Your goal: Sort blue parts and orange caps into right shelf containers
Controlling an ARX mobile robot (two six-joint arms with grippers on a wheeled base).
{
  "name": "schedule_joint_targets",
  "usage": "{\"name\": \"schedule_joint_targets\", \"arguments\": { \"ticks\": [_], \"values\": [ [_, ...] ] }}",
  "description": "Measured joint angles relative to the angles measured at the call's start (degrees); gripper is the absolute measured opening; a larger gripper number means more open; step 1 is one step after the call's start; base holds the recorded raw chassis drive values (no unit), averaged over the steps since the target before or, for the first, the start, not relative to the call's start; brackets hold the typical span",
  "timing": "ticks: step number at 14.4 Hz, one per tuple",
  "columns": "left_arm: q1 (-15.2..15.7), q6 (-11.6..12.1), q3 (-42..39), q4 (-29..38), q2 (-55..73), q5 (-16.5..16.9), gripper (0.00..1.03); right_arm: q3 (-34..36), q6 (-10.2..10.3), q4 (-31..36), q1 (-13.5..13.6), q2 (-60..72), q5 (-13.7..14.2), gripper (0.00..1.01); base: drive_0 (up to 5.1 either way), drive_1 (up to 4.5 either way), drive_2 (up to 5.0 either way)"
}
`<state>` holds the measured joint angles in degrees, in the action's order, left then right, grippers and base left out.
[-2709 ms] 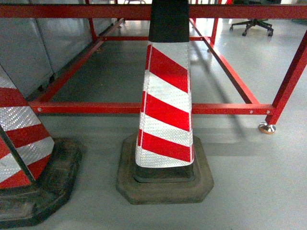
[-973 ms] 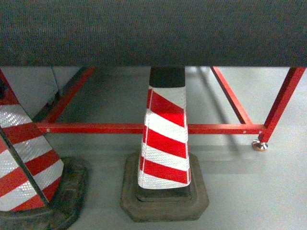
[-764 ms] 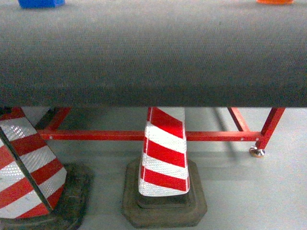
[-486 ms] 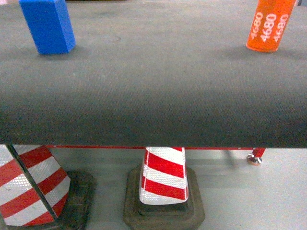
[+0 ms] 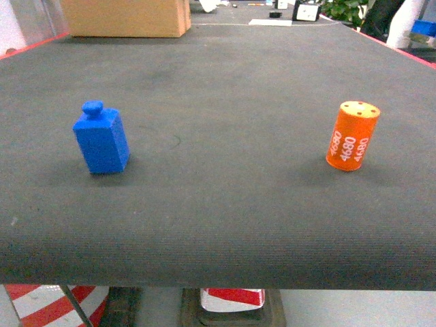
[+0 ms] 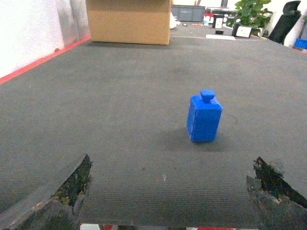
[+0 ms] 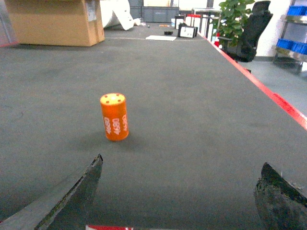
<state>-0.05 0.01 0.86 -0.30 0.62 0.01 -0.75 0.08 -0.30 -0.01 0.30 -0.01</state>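
Two small task pieces are seen standing upright and well apart on a dark grey desk (image 5: 218,204): a blue part (image 5: 101,139) shaped like a blocky bottle with a round knob on top at the left, and an orange cap (image 5: 351,135), a cylinder printed with white "4680", at the right. The left pincer (image 6: 168,191) is shown spread wide and empty, with the blue part ahead of its worn black fingertips (image 6: 62,191). The right pincer (image 7: 177,191) is likewise held wide open and empty, the orange cap ahead towards its left fingertip, and a cardboard box (image 5: 126,17) is seen at the desk's far edge.
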Motion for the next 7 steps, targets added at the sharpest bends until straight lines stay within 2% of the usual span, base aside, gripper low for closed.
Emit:
{"name": "schedule_joint_targets", "arguments": {
  "ticks": [7],
  "values": [
    [0.0, 0.0, 0.0, 0.3, 0.0, 0.0, 0.98, 0.0, 0.0, 0.0, 0.0, 0.0, 0.0, 0.98, 0.0, 0.00, 0.0]
  ]
}}
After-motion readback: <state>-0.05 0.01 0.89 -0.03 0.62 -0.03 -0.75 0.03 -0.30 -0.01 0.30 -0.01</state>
